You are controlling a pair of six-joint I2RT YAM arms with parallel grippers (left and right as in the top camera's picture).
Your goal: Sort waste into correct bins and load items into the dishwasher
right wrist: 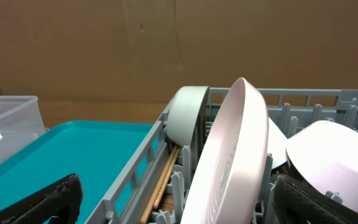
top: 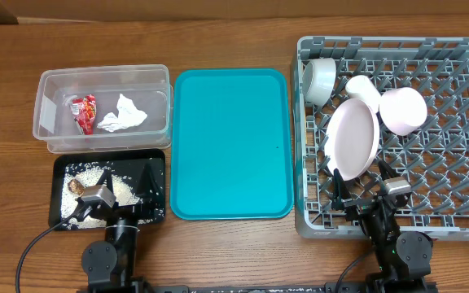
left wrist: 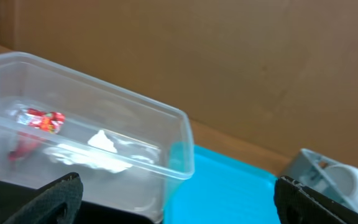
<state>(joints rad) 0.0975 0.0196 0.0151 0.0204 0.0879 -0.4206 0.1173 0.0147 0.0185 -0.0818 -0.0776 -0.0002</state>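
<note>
The round pale-pink plate (top: 353,137) stands tilted on its edge in the large square grey plastic dish rack (top: 309,213), near the left wall, with its long axis running near to far. The small red snack wrapper (top: 84,113) lies the same way inside the clear rectangular plastic tub (top: 51,81). The left hand (top: 111,194) and the right hand (top: 365,185) are both spread apart and hold nothing.
</note>
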